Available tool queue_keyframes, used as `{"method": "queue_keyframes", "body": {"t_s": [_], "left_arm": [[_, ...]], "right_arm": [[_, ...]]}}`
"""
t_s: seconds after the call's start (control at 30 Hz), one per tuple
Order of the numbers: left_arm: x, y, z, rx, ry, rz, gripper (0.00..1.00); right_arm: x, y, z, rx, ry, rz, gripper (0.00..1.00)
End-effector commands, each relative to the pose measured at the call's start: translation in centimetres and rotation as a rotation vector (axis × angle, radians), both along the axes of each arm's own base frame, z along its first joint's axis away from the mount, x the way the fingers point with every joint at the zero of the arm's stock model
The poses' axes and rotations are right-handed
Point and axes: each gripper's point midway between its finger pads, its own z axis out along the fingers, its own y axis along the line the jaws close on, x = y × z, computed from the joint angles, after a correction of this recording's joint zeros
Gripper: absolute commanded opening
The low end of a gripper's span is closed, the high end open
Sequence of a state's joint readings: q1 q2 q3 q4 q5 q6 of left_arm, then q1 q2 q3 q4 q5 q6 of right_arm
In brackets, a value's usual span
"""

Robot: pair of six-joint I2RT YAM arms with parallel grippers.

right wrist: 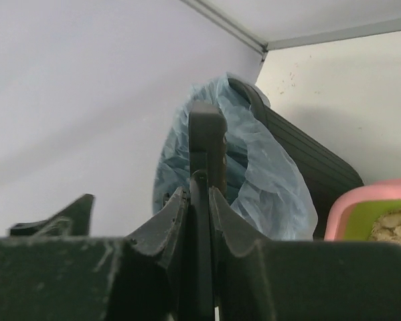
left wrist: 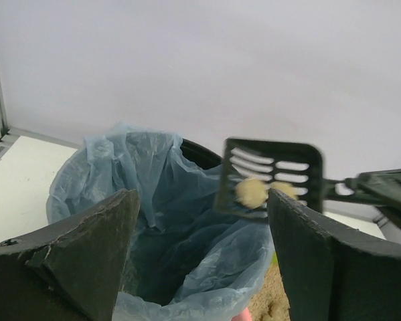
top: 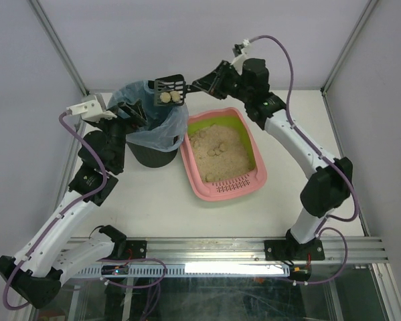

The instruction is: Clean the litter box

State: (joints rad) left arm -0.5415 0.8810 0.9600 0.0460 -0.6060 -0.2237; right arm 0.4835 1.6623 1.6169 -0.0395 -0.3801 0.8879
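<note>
The litter box (top: 228,194) rests on the counter (top: 146,207) at centre right of the top view. Its slotted ledge faces the lower edge of the frame, and tan litter (top: 223,157) fills the tray. Just beside its left wall stands the black bin (top: 150,157), lined with a blue bag (top: 163,130). The left claw (top: 134,112) sits at the bin's left rim, upper left of centre. Its fingers (left wrist: 86,247) stand apart, and the bag opening shows between them. Above the bin mouth, the black slotted scoop (top: 169,85) carries two tan clumps (top: 171,97). The right claw (top: 200,84), at upper centre, is clamped on the scoop handle. The right wrist view shows that handle edge-on, pinched between both pads.
</note>
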Motion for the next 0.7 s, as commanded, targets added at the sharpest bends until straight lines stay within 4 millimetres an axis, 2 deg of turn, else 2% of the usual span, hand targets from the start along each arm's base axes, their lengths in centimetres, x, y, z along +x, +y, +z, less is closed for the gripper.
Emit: {"method": "queue_keyframes", "body": {"t_s": [0.0,0.03,0.17,0.3,0.5,0.53,0.67], "left_arm": [[-0.8,1.4,2.5,-0.055,-0.091,0.042,0.80],[-0.8,1.3,2.4,-0.051,-0.088,0.041,0.80],[-0.6,1.0,2.3,-0.049,-0.086,0.026,0.80],[-0.6,1.0,2.3,-0.047,-0.085,0.026,0.80],[-0.7,1.1,2.5,-0.048,-0.089,0.028,0.80],[-0.7,1.1,2.5,-0.049,-0.090,0.028,0.80],[-0.7,1.0,2.5,-0.050,-0.089,0.024,0.80]], "right_arm": [[-0.7,3.5,2.6,-0.157,-0.253,0.073,0.00],[-0.8,4.2,3.4,-0.182,-0.311,0.078,0.00],[-1.6,6.9,4.3,-0.299,-0.494,0.096,0.00],[-2.3,8.4,5.1,-0.383,-0.649,0.095,0.00],[-2.1,8.3,5.8,-0.446,-0.739,0.055,0.00],[-2.8,8.9,5.7,-0.449,-0.753,0.067,0.00],[-3.1,8.6,6.3,-0.452,-0.783,0.042,0.00]]}}
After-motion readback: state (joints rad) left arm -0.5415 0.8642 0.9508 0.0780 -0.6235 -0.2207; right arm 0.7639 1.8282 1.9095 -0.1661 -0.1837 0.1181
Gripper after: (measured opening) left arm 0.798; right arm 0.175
